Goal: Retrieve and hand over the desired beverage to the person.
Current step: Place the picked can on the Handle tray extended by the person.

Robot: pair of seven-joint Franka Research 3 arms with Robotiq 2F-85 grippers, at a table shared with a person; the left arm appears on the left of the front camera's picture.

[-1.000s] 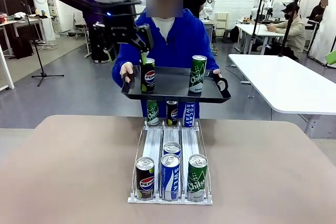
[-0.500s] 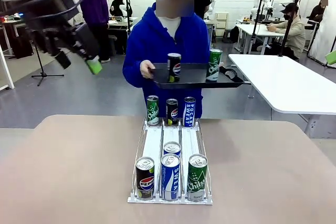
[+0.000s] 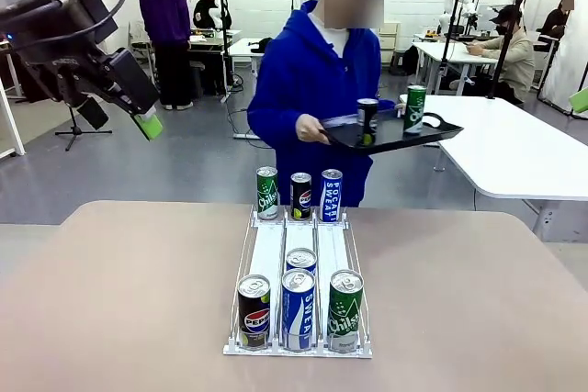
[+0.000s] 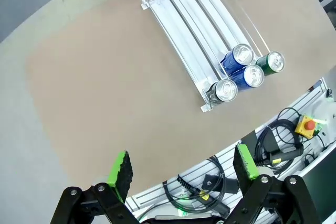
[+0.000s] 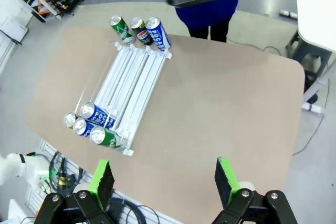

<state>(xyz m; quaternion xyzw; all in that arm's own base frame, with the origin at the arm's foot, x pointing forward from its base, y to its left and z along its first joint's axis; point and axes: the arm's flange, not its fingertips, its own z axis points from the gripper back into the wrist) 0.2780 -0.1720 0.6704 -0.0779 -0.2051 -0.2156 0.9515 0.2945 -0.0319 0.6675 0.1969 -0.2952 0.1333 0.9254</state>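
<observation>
Jaws of the left gripper (image 4: 181, 169) stand wide apart with nothing between the green pads; in the front view this gripper (image 3: 119, 103) hangs high at the left, well clear of the desk. The right gripper (image 5: 163, 179) is likewise spread wide and holds nothing.

The person in the bright royal-blue hoodie (image 3: 317, 80) stands beyond the far edge, turned toward the picture's right, carrying a black rectangular tray (image 3: 395, 135). On it stand upright a black Pepsi can (image 3: 367, 122) and, further right, a green Chilsung can (image 3: 415, 108).

The pale brown desk (image 3: 129, 300) carries a clear three-lane can rack (image 3: 272, 254), its long axis running from the robot toward the person. Upright cans stand at both its ends. Behind are a grey floor, white tables and other people.
</observation>
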